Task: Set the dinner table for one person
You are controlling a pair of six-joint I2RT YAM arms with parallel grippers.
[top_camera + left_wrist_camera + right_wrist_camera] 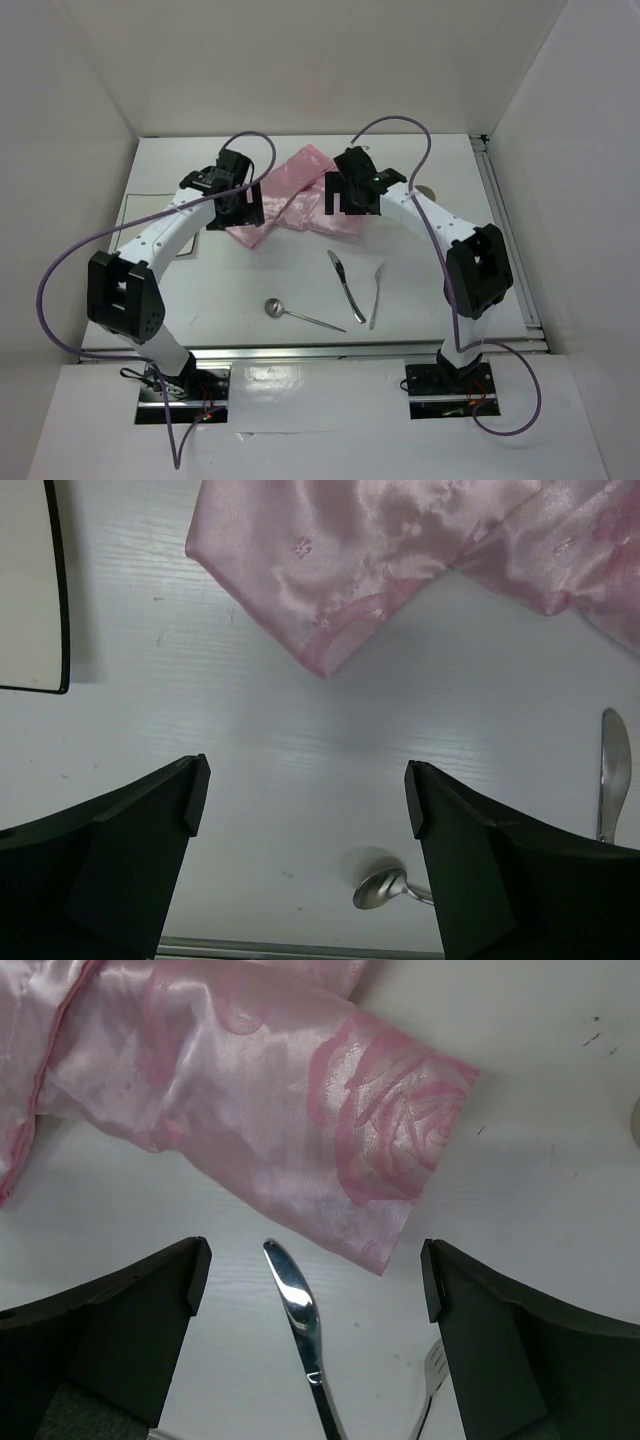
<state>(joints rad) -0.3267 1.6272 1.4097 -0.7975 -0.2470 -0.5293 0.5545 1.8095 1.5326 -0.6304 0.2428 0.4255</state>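
Observation:
The dinner table point(430, 290) is a white top with metal rails. A crumpled shiny pink cloth point(300, 190) lies at its middle back. My left gripper point(240, 205) hovers open over the cloth's left corner point(320, 630), nothing between its fingers point(305, 790). My right gripper point(352, 195) hovers open over the cloth's right corner point(380, 1200), its fingers also empty point(315, 1275). In front of the cloth lie a knife point(346, 285), a fork point(376, 295) and a spoon point(298, 315). The knife's blade point(295, 1305) shows between the right fingers, down on the table.
A white plate with a dark rim point(25, 590) sits left of the cloth. A small round beige thing point(427, 190) peeks out behind the right arm. Metal rails run along the near edge point(320, 352) and right edge point(510, 240). White walls enclose the table.

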